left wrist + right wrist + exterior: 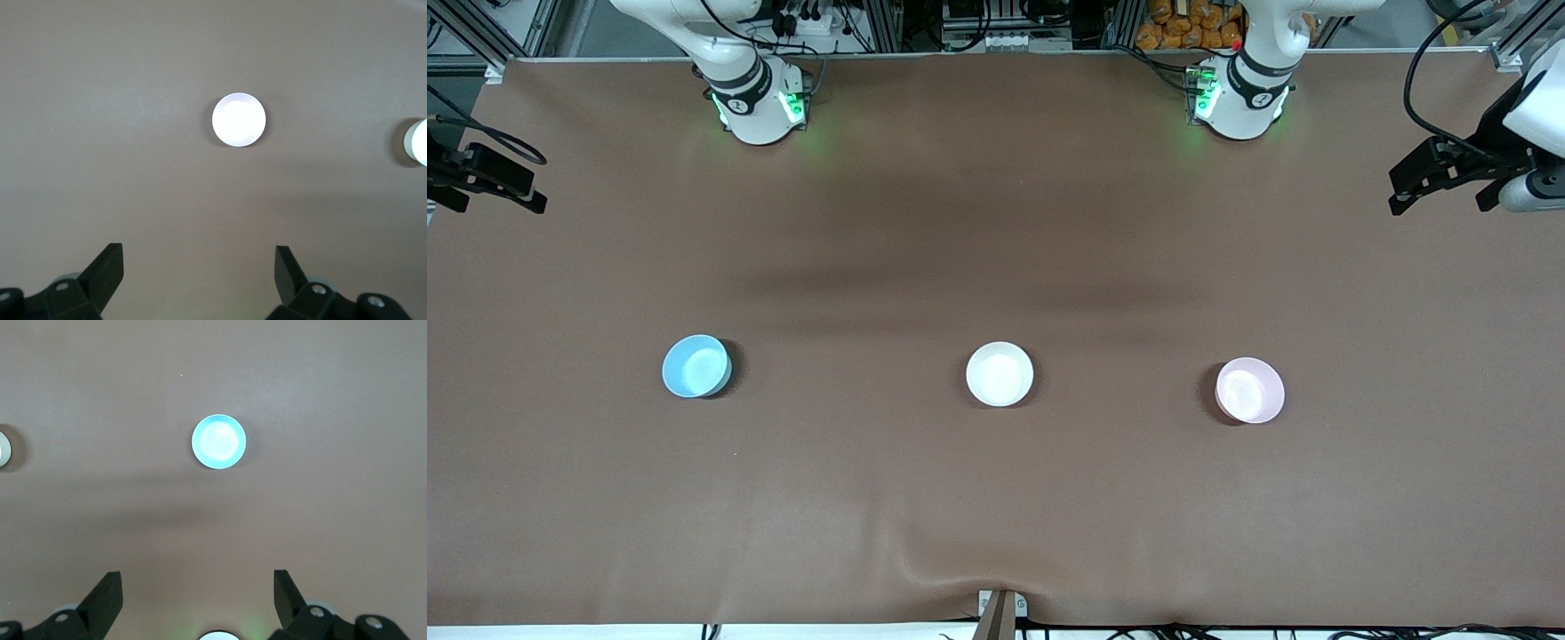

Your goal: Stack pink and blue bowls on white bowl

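Three bowls stand in a row on the brown table. The light blue bowl [696, 365] is toward the right arm's end, the white bowl [1000, 374] in the middle, the pale pink bowl [1250, 389] toward the left arm's end. My left gripper [200, 263] is open and empty, high over the table with the pink bowl [239, 119] below it; it shows at the front view's edge [1440, 191]. My right gripper [198, 587] is open and empty, high over the table above the blue bowl [219, 441]; it also shows in the front view [489, 191].
The brown table cover [996, 498] has a wrinkle at its front edge near a small clamp [1000, 609]. The two arm bases [760, 107] [1240, 98] stand at the table's back edge. The white bowl shows at the edge of each wrist view [419, 141] [3, 449].
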Robot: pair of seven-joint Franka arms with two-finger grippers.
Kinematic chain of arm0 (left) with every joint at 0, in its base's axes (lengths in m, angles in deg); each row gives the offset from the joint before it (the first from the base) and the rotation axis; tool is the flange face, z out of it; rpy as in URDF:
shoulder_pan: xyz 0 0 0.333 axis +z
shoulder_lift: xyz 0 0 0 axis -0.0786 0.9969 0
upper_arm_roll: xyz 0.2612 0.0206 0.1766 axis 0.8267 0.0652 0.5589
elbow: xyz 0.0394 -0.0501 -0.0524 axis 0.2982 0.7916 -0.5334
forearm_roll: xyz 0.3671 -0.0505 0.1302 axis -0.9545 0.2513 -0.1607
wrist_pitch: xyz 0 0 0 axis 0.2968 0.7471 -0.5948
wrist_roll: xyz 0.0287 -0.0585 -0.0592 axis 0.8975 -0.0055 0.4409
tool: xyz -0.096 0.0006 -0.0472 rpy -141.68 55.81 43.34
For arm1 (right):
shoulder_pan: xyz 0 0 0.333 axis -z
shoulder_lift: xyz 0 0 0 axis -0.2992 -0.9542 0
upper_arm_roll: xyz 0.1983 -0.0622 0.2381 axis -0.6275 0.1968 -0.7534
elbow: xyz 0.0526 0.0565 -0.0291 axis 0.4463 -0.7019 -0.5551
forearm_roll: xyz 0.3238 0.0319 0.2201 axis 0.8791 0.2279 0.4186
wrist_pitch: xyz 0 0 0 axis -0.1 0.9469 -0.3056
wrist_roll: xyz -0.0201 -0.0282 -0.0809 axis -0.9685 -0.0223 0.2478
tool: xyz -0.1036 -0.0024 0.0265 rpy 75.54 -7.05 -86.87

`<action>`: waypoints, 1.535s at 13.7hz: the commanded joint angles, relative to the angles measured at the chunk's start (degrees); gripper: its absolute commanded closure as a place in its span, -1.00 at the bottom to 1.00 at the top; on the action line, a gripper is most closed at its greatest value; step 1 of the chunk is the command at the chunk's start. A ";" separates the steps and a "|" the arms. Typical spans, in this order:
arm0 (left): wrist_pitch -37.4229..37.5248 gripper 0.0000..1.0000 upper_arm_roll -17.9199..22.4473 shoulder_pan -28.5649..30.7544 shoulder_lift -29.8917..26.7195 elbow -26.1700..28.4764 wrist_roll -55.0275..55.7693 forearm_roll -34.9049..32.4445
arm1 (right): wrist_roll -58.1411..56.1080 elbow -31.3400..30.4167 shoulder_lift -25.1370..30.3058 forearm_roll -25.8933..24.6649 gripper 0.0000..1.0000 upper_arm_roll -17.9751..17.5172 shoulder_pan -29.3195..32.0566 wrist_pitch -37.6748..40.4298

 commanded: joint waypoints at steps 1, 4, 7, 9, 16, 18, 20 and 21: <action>0.48 -1.00 0.27 0.32 0.60 -0.96 -0.91 1.09 | 0.75 0.65 -0.25 1.03 -1.00 0.01 0.31 0.29; 0.39 -1.00 0.53 0.15 0.95 -1.40 -0.73 0.66 | 0.67 0.56 -0.25 1.03 -1.00 0.01 0.22 0.29; 0.39 -1.00 0.53 0.32 1.04 -1.40 -0.73 0.83 | 0.67 0.56 -0.25 1.03 -1.00 0.01 0.22 0.29; 0.57 -1.00 0.53 0.15 0.95 -1.05 -0.73 0.65 | 0.75 0.56 -0.42 0.94 -1.00 0.01 0.13 0.29; 0.65 -1.00 0.45 0.06 0.86 -0.78 -0.73 1.00 | 0.66 1.61 -2.79 0.15 -1.00 0.01 0.31 3.19; 0.57 -1.00 0.45 0.06 0.86 -0.96 -0.73 1.01 | 0.75 1.61 -2.97 0.15 -1.00 0.01 0.31 3.10; 0.57 -1.00 0.45 0.06 0.95 -0.87 -0.73 0.83 | 0.67 1.70 -2.97 0.24 -1.00 0.01 0.31 3.01; 0.57 -1.00 0.36 -0.03 0.95 -0.87 -0.73 0.83 | 0.75 1.70 -3.23 0.24 -1.00 0.01 0.31 3.01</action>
